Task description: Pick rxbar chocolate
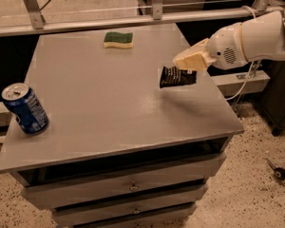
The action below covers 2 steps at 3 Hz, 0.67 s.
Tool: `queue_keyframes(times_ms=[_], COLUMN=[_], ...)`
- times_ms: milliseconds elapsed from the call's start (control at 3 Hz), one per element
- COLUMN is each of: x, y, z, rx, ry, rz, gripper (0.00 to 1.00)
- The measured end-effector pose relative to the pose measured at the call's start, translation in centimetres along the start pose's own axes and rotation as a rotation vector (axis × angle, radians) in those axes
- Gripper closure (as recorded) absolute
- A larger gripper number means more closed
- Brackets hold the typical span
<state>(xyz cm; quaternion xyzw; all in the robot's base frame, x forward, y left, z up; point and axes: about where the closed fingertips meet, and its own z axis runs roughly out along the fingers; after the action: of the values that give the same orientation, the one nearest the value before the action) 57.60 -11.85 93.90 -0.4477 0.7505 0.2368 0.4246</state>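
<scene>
At the right of the table (99, 108), the gripper (189, 64) clamps the rxbar chocolate (176, 78), long axis left-right.

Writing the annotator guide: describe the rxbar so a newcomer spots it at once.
Find the grey cabinet top; near its right edge the beige gripper reaches in. The bar is held at its tip, just above the surface: small, flat, dark wrapper with white lettering, unlike the blue can at front left and the green-yellow sponge at the back.
</scene>
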Motion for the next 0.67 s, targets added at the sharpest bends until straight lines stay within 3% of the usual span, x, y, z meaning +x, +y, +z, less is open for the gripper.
queue_keyframes(times_ms=[333,667], x=[-0.4,2.0], y=[0.3,1.6], z=[0.7,2.1], rx=[-0.011,-0.06], ry=[-0.034,-0.032], rz=[0.029,0.116], gripper=[1.0,0.98])
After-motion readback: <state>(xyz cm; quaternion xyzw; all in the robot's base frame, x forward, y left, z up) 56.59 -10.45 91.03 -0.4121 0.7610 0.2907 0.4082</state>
